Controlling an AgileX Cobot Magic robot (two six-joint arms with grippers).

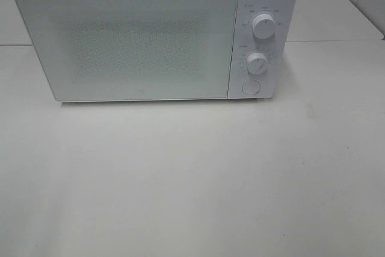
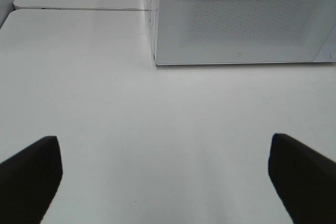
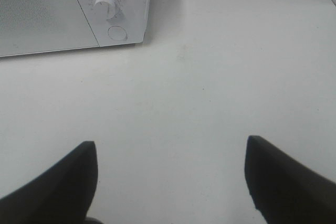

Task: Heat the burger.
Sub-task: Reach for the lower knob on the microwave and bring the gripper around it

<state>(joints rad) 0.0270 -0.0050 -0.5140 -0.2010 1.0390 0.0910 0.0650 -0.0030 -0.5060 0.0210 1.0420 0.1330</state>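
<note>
The pale bench (image 1: 192, 179) fills every view. The microwave (image 1: 150, 34) stands toward its far edge with the door (image 1: 126, 40) shut. Two knobs (image 1: 263, 25) and a round button (image 1: 250, 86) run down its right panel. My left end effector (image 2: 163, 140) hangs over the bench before the microwave's front left corner, fingers (image 2: 29, 177) wide apart and gripping nothing. My right end effector (image 3: 170, 142) hangs off the front right corner, likewise spread and holding nothing. Where the burger is I cannot tell.
</note>
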